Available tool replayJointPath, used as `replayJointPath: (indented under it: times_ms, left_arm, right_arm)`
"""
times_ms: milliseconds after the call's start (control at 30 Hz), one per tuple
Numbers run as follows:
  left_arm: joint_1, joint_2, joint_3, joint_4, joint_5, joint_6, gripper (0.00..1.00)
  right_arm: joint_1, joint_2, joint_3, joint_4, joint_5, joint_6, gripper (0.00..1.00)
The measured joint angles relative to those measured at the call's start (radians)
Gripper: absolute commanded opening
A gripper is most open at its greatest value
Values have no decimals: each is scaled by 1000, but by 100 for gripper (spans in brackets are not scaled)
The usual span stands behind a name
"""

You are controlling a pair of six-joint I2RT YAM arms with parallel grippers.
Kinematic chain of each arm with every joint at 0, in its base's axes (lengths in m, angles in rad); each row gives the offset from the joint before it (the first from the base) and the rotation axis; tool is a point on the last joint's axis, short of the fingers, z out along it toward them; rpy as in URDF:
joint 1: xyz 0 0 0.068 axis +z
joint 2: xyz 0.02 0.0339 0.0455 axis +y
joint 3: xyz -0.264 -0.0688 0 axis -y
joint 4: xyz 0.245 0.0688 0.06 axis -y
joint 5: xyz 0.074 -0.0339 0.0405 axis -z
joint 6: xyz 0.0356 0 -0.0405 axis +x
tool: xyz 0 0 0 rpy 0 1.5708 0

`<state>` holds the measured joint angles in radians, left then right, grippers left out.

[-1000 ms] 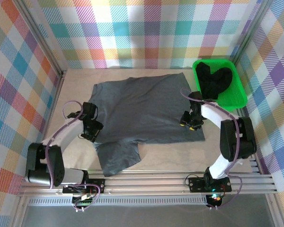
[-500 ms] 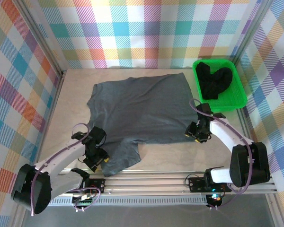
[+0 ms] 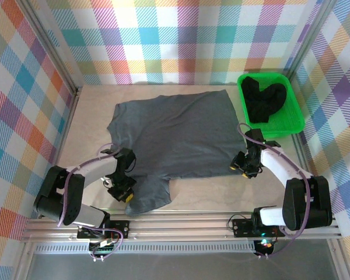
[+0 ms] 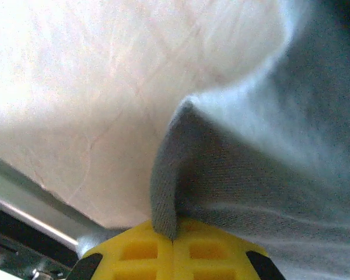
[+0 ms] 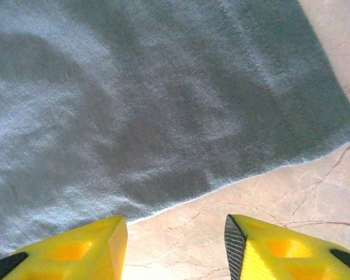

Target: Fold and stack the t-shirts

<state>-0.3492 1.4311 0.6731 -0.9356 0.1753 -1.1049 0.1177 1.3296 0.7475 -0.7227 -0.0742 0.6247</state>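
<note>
A slate-grey t-shirt [image 3: 175, 134] lies spread nearly flat on the pale table [image 3: 90, 114], directly left of the bright green tray [image 3: 294, 123], with its far right corner close to the tray's left wall. The cloth is plain and matte, with soft shallow wrinkles across the middle. Its long edge facing the arm bases is straight, and its edge farthest from the tray dips in a shallow notch. At the corner lying farthest from the tray and nearest the arm bases, a flap of the shirt juts out toward the bases. Inside the tray sit the black t-shirts [image 3: 265, 102], bunched in a dark rumpled heap that rises above the rim. The left jaws are well apart from the tray, across the whole width of the grey shirt, at the outer edge of that flap. They are closed tight, and in the left wrist view the yellow fingertips [image 4: 134, 252] meet with a thin raised ridge of grey cloth pinched between them, the fabric lifting off the table into that fold. The right jaws are just in front of the tray's near-left corner, over the grey shirt's nearest corner. They stand partly open, the yellow fingertips [image 5: 76, 248] apart with the hem and bare table between them, gripping nothing.
</note>
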Motion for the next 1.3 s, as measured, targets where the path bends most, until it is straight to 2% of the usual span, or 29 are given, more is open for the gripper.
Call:
replayJointPath:
  times_ms: [200,500,600,767,833,933,1133,1300]
  left_arm:
    - [23,-65,16,41,-98,48,0]
    - [68,-304,7,-33,-133,51,0]
    - [71,-333,5,-55,-132,50,0]
    - [72,-372,4,-81,-125,42,0]
    - [73,-386,3,-87,-113,35,0]
    - [73,-405,2,-93,-96,21,0]
    - [73,-524,3,-172,-72,-19,0]
    - [73,-694,18,-282,-80,-93,0]
  right_arm:
    - [-72,-25,-6,-8,14,13,49]
    - [-193,50,-58,27,10,23,44]
    - [-211,77,-59,50,10,23,35]
    - [-229,97,-53,25,14,16,8]
    - [-231,101,-48,32,1,12,0]
    - [-224,96,-48,76,-30,4,0]
    - [-164,-76,-63,2,-45,23,0]
    - [-61,-316,-93,-149,-38,97,0]
